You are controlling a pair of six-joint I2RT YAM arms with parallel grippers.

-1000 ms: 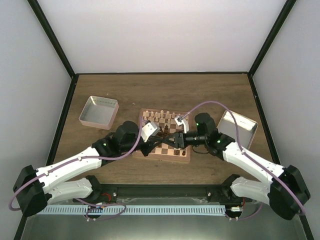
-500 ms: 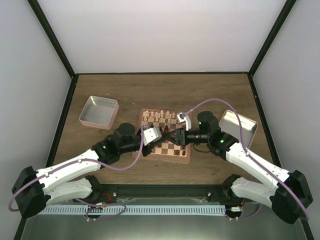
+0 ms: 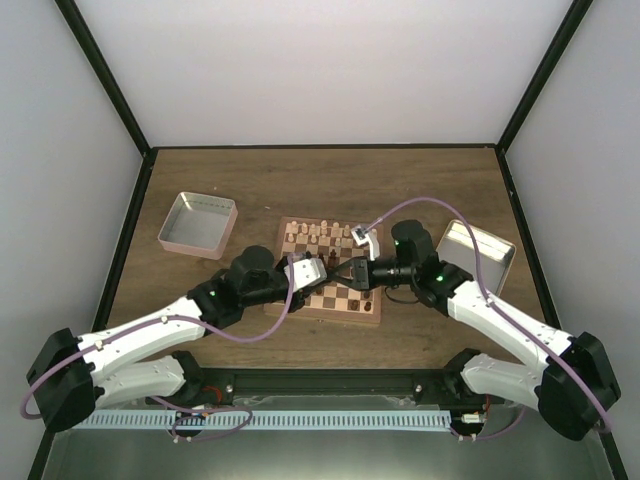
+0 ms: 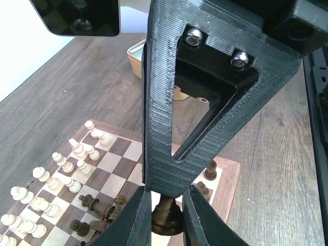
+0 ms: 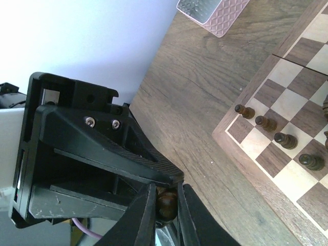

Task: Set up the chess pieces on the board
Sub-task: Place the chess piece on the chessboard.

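Clamped between the nearly closed jaws of the left gripper [image 4: 166,205]: 1 dark brown chessman [image 4: 166,219], pinched on 2 opposite sides. Gripped also by the right gripper [image 5: 165,197], jaws drawn in tight against what appears to be the same piece, each gripper's black finger reaching to the piece in the other's wrist view. Held over the middle of the board [image 3: 352,303], with the 2 grippers meeting tip to tip from left and right in the top view. Below and beyond the jaws, on the board: cream chessmen [image 4: 66,164] standing in 2 rows along the far side, seen at the left in the left wrist view. Nearer the jaws, a loose cluster of dark chessmen [image 4: 100,207], some lying on their sides, plus 2 more standing close to the board's corner. Along 1 edge of the board in the right wrist view: 4 dark pawns [image 5: 277,132] standing in a line, 1 per square. Outward from the board, on the bench [image 3: 330,180]: 1 shallow tray [image 3: 198,222] to the far left and 1 second tray [image 3: 480,255] to the right, both apart from the board, the second partly covered by the right arm.
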